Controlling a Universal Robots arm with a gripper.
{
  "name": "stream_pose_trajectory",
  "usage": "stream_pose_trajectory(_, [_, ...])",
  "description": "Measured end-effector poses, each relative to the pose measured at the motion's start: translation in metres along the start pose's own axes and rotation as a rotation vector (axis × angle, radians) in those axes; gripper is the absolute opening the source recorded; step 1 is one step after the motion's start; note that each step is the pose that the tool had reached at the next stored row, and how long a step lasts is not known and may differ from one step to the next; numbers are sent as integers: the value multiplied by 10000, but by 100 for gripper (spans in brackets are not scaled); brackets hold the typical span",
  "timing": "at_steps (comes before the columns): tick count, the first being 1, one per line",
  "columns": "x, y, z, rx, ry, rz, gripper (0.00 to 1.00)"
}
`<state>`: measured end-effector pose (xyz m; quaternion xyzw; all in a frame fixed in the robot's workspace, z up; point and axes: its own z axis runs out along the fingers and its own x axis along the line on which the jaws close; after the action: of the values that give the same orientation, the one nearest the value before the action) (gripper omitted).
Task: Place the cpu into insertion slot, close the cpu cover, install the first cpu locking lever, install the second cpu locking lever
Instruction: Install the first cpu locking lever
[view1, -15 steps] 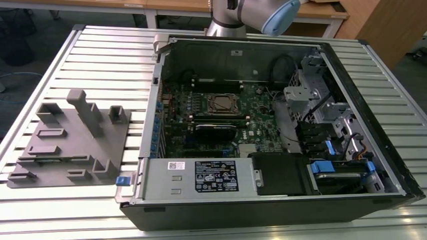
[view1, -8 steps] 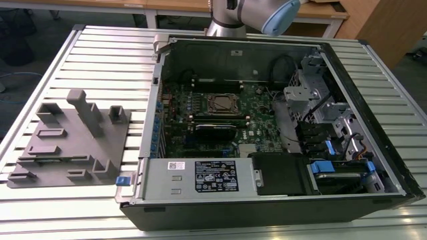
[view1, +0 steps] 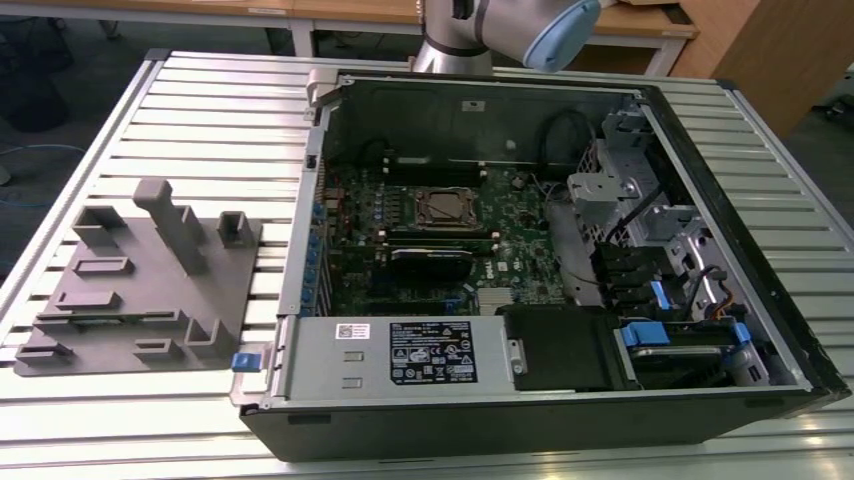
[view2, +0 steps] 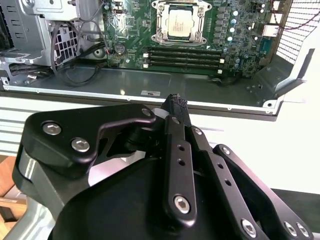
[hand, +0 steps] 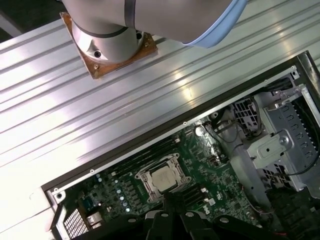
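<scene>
The cpu (view2: 178, 24) lay flat in the insertion slot (view2: 178, 5) on the green motherboard (view2: 240, 47), its silvery top showing square and level in both wrist views; in the first wrist view the cpu (hand: 164, 179) sat inside the same metal-rimmed socket. The cpu cover (view2: 157, 27) lay down around the chip as a thin silvery frame, the chip's top showing through its window. In the exterior view the insertion slot (view1: 449, 208) appeared as a small square near the middle of the board inside the open computer case (view1: 747, 390). Whether either locking lever was latched could not be made out.

The gripper (view2: 175, 101) hung above and off to one side of the socket, well apart from the cpu and touching nothing. In the second wrist view its black fingers (view2: 179, 150) ran together to a single tip with no gap between them and nothing held, so the jaws were closed and empty. That tip sat over the case's grey metal wall rather than over the board, with two long black memory slots (view2: 185, 56) between it and the socket.

The case lay on its side on a ribbed aluminium table (view1: 200, 120). A grey fixture block (view1: 134, 280) stood on the table at the exterior view's left of the case. The arm's base (hand: 110, 42) was bolted to the table beyond the case.
</scene>
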<state>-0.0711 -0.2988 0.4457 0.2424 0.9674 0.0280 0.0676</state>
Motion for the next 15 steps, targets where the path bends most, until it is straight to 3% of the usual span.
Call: stream_pose_trajectory(15, [0, 0, 0, 61, 115, 3, 11])
